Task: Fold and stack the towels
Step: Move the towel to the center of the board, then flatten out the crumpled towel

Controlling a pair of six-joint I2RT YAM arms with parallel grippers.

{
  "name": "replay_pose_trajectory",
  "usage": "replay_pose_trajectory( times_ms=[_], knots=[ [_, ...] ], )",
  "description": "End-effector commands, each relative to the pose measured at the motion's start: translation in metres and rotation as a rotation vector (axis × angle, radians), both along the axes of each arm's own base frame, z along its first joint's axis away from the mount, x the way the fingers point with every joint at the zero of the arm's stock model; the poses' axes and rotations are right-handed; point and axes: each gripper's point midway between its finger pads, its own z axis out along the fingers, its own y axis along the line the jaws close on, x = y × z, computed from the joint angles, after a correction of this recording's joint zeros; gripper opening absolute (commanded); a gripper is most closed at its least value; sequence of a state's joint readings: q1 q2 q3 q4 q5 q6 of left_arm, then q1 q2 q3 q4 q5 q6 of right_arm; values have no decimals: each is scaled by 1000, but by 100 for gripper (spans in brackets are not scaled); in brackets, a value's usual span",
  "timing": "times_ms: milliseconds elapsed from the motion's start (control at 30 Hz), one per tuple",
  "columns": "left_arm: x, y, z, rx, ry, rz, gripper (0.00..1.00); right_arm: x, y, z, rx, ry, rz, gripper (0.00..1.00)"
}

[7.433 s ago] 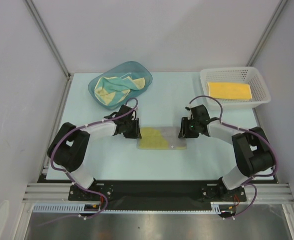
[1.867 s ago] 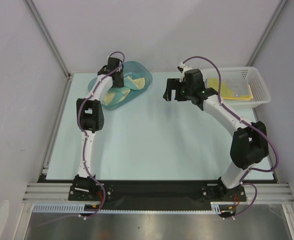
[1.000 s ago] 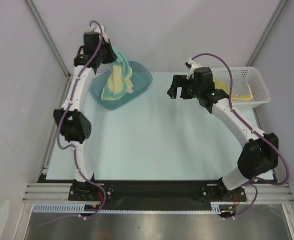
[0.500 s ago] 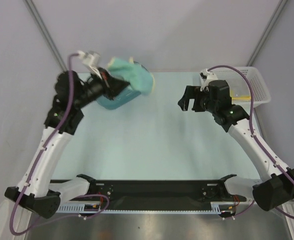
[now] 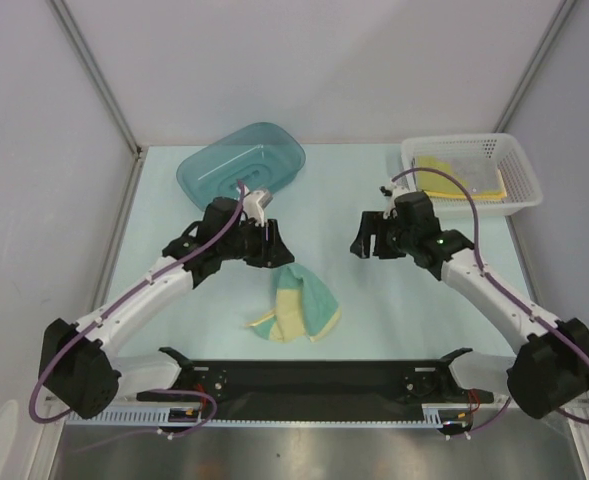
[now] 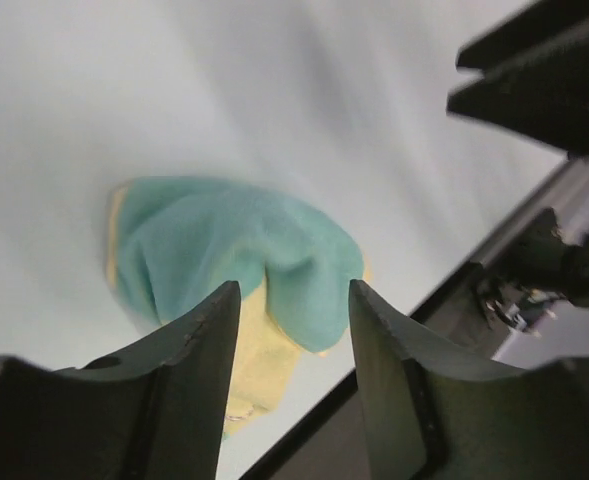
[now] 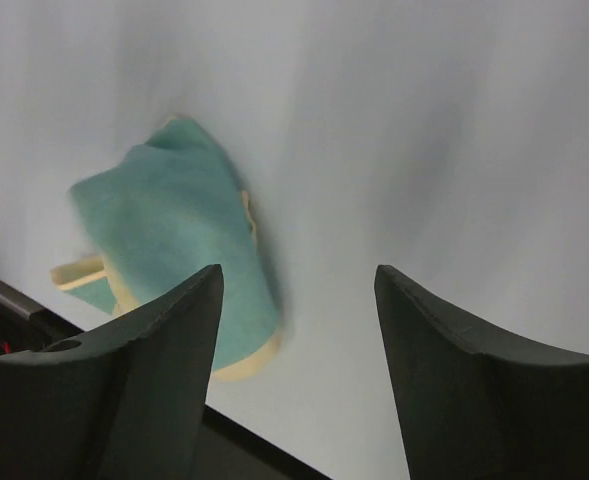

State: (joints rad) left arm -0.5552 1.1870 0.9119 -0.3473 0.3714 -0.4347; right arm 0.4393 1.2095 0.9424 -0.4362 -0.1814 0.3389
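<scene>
A crumpled towel (image 5: 296,308), teal on one side and cream-yellow on the other, lies in a heap on the table (image 5: 374,310). It is close to the near edge and about midway between the left and right edges. No gripper touches it.

Just beyond it and a little to the left, the left gripper (image 6: 292,290) hangs over the table with its jaws apart and nothing between them. The right gripper (image 7: 299,272) hovers at about the same depth, right of the centre, with its jaws spread wide and holding nothing.

The teal tub (image 5: 242,172) stands by the far edge, towards the far left corner. The white mesh basket (image 5: 471,150) sits in the far right corner and holds the folded yellow towels (image 5: 461,178).
</scene>
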Motion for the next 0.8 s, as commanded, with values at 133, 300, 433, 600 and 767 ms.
replay_pose_trajectory(
  times_ms=[133, 300, 433, 600, 767],
  knots=[
    [35, 54, -8, 281, -27, 261, 62, -17, 61, -54, 68, 140, 82, 60],
    [27, 60, -39, 188, 63, 297, 64, -15, 69, -85, 84, 200, 57, 63],
    [19, 45, -54, 125, 117, 251, 59, -21, 71, -91, 73, 227, 76, 64],
    [-4, 64, -73, 220, 135, 273, 59, -37, 54, -87, 34, 246, 30, 69],
    [-42, 65, -89, 177, 201, 262, 58, -65, 59, -85, 82, 291, 39, 70]
  ],
)
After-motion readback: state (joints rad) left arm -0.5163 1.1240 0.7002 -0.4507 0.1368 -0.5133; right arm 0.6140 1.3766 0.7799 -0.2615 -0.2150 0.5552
